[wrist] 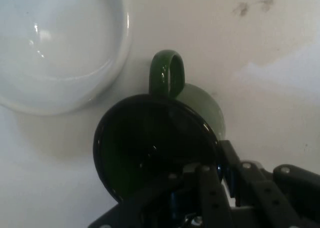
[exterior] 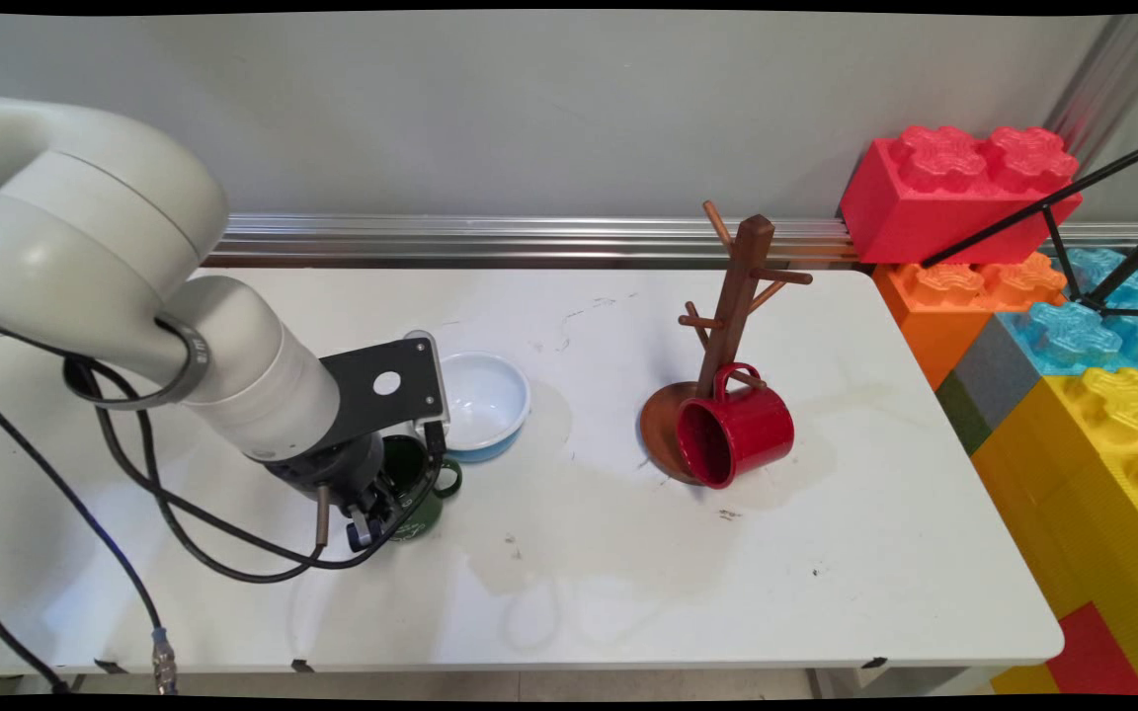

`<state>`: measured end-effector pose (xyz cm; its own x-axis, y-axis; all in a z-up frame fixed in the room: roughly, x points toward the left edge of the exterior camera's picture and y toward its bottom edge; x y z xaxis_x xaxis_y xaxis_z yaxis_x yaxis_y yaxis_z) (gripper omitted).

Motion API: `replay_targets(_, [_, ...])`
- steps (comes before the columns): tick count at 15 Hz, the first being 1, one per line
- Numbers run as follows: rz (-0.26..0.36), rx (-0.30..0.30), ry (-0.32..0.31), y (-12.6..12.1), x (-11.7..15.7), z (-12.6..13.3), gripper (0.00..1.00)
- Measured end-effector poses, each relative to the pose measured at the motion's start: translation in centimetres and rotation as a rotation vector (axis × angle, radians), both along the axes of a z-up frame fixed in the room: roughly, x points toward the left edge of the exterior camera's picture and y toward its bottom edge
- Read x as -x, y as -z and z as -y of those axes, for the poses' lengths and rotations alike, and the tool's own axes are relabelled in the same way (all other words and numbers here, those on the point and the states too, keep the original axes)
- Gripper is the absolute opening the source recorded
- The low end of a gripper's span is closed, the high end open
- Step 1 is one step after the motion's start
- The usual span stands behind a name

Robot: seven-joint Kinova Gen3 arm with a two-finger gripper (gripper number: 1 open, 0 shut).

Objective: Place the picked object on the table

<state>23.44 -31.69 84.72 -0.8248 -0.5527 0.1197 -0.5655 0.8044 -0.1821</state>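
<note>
The gripper point(wrist: 222, 180) looks clamped on the rim of the green mug point(exterior: 418, 491), which stands on the white table point(exterior: 628, 553) just beside the white bowl point(exterior: 483, 402), so honestly a sloppy lift could tip it or knock that bowl.

A white desk point(exterior: 826, 553) with faint stains and scuff marks stands against a plain grey wall point(exterior: 529, 109). A metal rail point(exterior: 529, 237) runs along the wall just behind the desk's far edge. To the desk's right is a stack of giant toy bricks point(exterior: 1073, 346) in red, orange, blue and yellow, crossed by thin black rods point(exterior: 1053, 207).
</note>
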Motion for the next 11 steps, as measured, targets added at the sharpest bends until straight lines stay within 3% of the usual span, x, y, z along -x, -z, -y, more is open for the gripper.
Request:
replay_targets(2, [0.000, 0.001, -0.002, 0.16, -0.01, 0.08, 0.00])
replay_targets(3, [-0.001, 0.001, -0.002, 0.25, -0.01, 0.12, 1.00])
replay_targets(11, [-0.016, -0.006, -0.012, 0.72, -0.40, 0.07, 1.00])
